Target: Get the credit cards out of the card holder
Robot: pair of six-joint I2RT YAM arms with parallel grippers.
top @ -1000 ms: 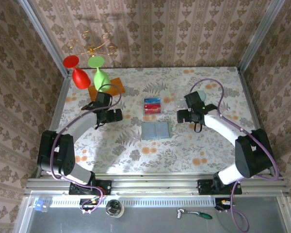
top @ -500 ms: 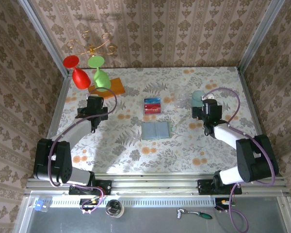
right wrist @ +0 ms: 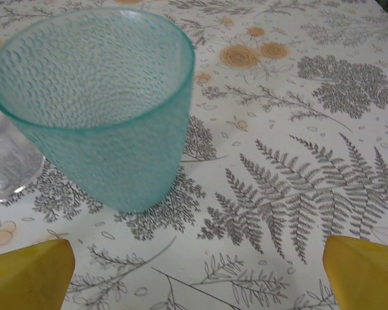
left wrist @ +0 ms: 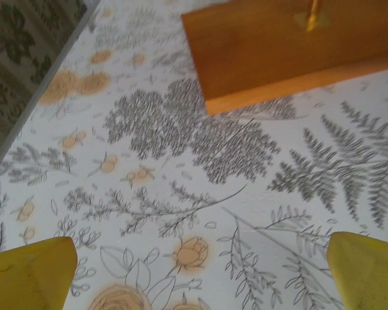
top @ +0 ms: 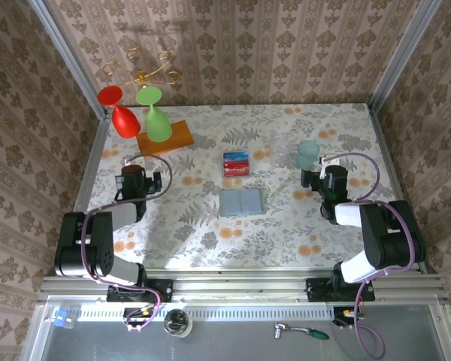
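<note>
The card holder point(top: 241, 202) lies open and flat on the flowered table point(top: 210, 226), its greyish-green pockets facing up. The credit cards point(top: 236, 164), red and blue, lie together on the cloth just beyond it, apart from it. My left gripper point(top: 139, 177) sits far left of both, open and empty; its yellow fingertips point(left wrist: 27, 274) stand wide over bare cloth, facing the orange wooden block point(left wrist: 291, 51). My right gripper point(top: 321, 177) sits far right, also open and empty, its fingertips point(right wrist: 368, 271) spread just short of the teal cup point(right wrist: 100, 103).
The orange block point(top: 164, 138) lies at the back left with a red wine glass point(top: 119, 113) and a green wine glass point(top: 155, 116) by it. The teal cup point(top: 308, 154) stands at the right, a clear glass thing point(right wrist: 3, 161) beside it. Wallpapered walls enclose the table.
Both arms have drawn back from the centre, the left one to the left, the right one to the right, and folded low toward their bases. The holder and the cards have not moved.
</note>
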